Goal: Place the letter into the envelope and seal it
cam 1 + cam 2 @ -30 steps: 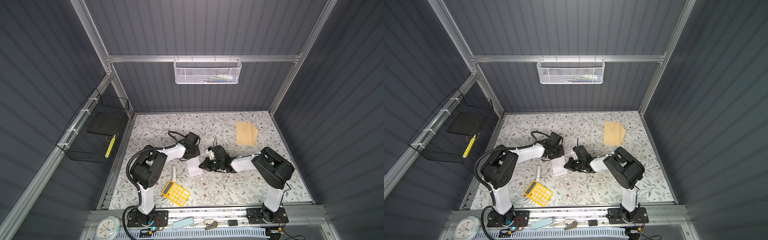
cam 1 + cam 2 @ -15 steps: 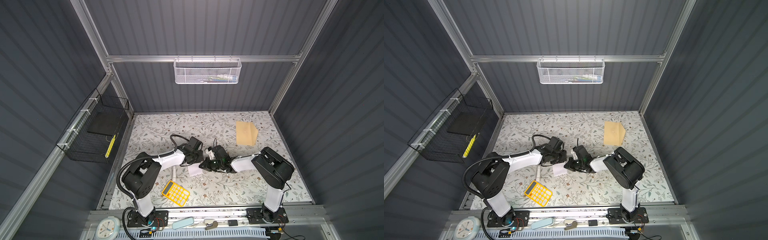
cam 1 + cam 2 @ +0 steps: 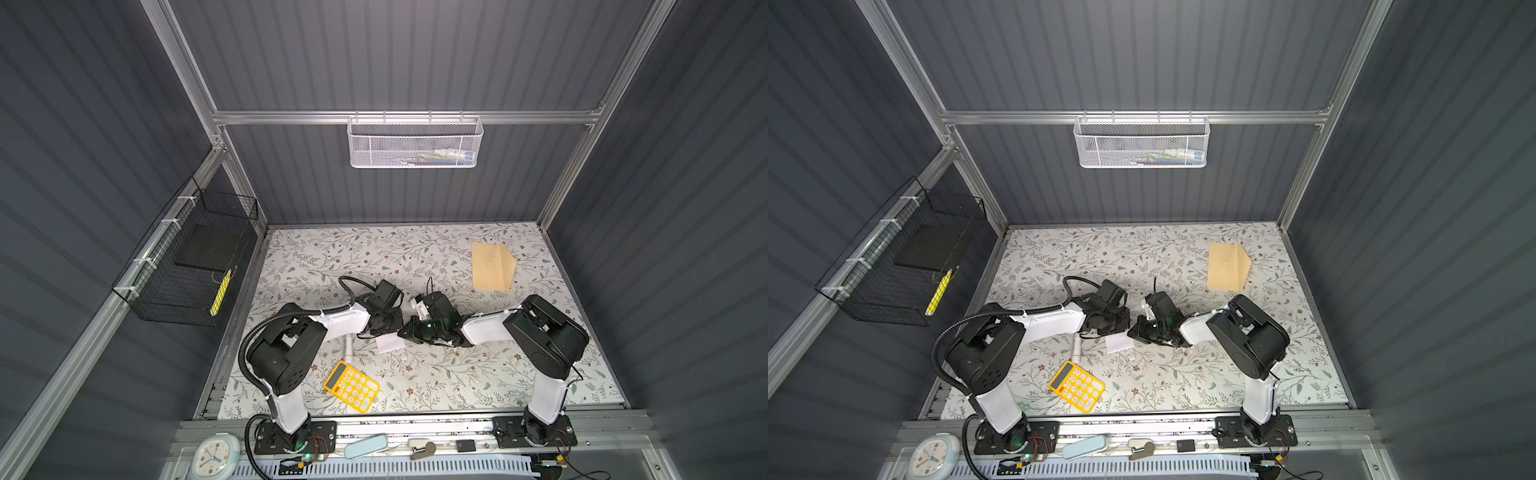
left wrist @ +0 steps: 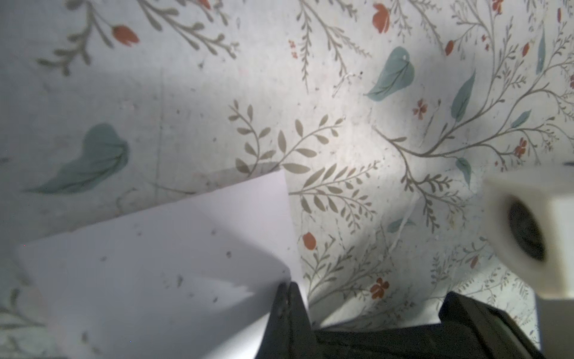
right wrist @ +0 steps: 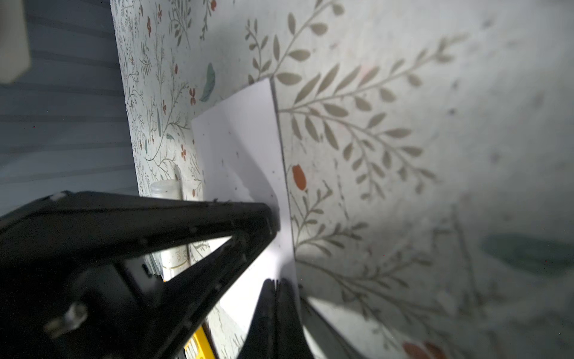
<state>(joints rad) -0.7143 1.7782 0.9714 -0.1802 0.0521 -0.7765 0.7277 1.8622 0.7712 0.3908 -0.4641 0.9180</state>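
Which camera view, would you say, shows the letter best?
The left wrist view: the letter fills much of it, close up. The right wrist view shows a partly hidden strip; both top views only a small white patch.

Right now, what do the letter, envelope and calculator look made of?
letter: thin white paper, matte; one part curls up softly in the wrist views.
envelope: tan kraft paper, matte, with crease lines and a pointed flap.
calculator: probably hard plastic; smooth bright yellow shell with pale keys.
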